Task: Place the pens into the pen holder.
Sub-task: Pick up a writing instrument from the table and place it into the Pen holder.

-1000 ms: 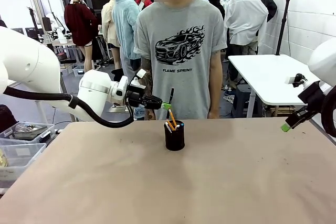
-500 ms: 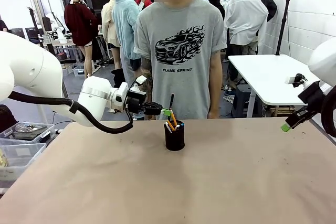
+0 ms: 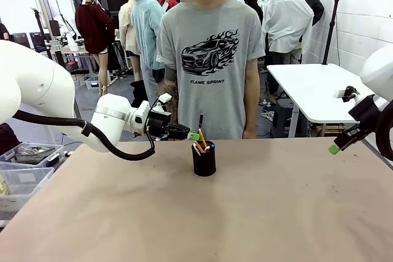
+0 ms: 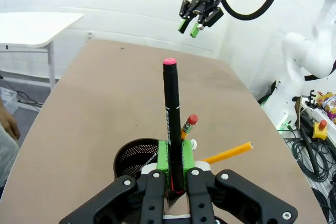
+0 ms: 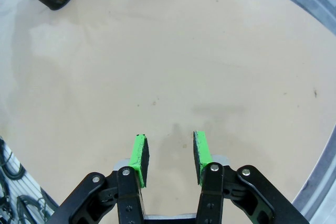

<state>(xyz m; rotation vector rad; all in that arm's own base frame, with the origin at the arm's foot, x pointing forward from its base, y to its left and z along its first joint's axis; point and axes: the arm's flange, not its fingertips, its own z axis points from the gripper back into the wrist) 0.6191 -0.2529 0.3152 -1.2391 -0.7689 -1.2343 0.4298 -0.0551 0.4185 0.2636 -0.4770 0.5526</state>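
From the left of the front view, the white left arm has sunk over the last second, carrying its black left gripper (image 3: 192, 134) from above the cup down to the near-left of its rim. The green pads (image 4: 162, 157) are clamped together on a black pen with a pink-red tip (image 4: 171, 124), held upright with its lower end at the mouth of the small black mesh pen holder (image 3: 204, 159) at frame centre on the tan table (image 3: 258, 213). Yellow-orange pencils (image 3: 201, 138) already lean inside. My judgement: this pen is nearly in, and release comes next. At far right, the right gripper (image 3: 335, 148) hangs unmoved over bare table, jaws apart and empty.
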